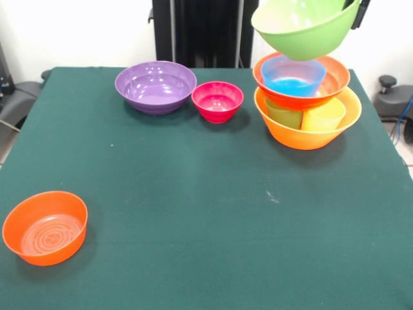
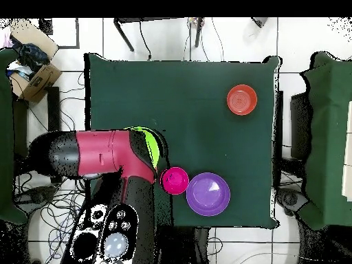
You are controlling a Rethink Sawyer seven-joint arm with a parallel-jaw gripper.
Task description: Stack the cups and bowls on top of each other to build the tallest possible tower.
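Tower (image 1: 307, 106) at the far right of the green table (image 1: 193, 213) in the front view: big orange bowl (image 1: 308, 132) at the base, green cup (image 1: 284, 115) and yellow cup (image 1: 323, 117) visible inside it, wide red-orange bowl (image 1: 301, 87) resting on them, small blue bowl (image 1: 293, 75) inside that. Big lime green bowl (image 1: 303, 29) is tilted in the air just above the tower, clear of the blue bowl. Gripper (image 1: 356, 10) shows only as a dark part at the lime bowl's far rim; whether it is wide or narrow cannot be told. Small pink bowl (image 1: 217, 101) sits near the tower's left, purple bowl (image 1: 155, 86) just beyond it, nearly touching. Small orange bowl (image 1: 45, 227) well apart, near-left corner. Overhead, the red arm (image 2: 103, 155) covers the tower.
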